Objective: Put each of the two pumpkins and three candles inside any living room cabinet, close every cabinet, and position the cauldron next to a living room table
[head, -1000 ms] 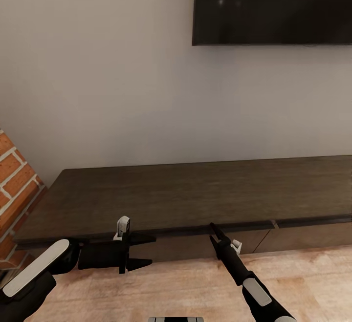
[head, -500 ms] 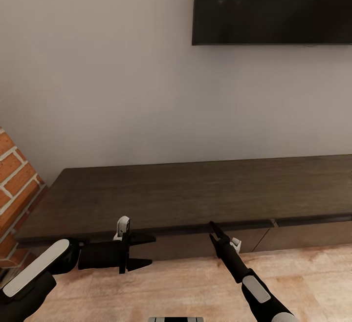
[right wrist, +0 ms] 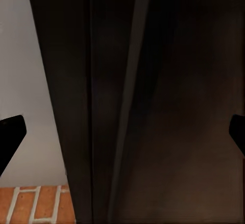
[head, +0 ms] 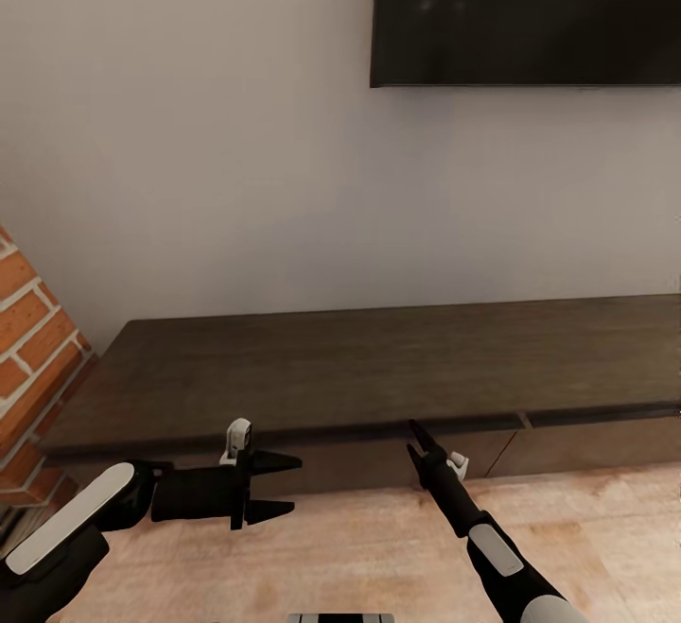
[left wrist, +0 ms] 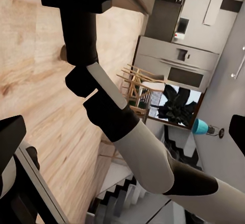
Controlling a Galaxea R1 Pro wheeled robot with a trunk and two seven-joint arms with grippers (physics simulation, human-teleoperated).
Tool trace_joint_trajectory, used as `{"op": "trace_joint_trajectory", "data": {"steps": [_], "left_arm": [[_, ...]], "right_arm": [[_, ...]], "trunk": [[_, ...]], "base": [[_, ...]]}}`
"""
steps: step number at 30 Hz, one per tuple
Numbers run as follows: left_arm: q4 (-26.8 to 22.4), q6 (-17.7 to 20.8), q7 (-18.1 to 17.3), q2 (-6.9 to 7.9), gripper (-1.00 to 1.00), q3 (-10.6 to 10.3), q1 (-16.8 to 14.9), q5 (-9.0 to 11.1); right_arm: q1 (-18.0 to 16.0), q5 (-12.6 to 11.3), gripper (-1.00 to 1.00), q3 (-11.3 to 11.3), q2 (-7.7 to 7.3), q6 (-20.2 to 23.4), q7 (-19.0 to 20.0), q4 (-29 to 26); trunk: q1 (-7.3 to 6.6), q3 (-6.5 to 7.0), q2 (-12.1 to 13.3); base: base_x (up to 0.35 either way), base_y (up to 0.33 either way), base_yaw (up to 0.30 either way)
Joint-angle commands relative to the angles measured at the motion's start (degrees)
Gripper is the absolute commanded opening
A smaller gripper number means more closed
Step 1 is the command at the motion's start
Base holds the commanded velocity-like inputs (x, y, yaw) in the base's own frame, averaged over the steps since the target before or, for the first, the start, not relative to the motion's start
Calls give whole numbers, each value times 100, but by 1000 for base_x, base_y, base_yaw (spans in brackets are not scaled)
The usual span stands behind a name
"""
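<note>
Right gripper [head: 416, 436] nudged slightly up toward the cabinet [head: 378, 372] front edge vs. before, fingers apart in the wrist view. Left gripper [head: 280, 486] hovers w/ fingers apart, pointing sideways. Cabinet drawers look shut, TV [head: 526, 13] above.

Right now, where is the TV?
In the head view the TV hangs on the pale wall at upper right, above the long dark cabinet, well past both grippers.
</note>
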Motion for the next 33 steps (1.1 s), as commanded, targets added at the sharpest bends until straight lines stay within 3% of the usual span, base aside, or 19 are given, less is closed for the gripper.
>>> {"op": "trace_joint_trajectory", "data": {"steps": [1,33], "left_arm": [[-4,3,55,4,100,-6,-5,62],[4,3,62,-2,100,-14,-5,62]], "right_arm": [[-3,-39,100,-17,3,60,16,2],[-3,-42,100,-17,3,65,16,2]], "trunk": [[-2,-5,-2],[-2,-5,-2]], "base": [[-60,0,0],[-1,0,0]]}}
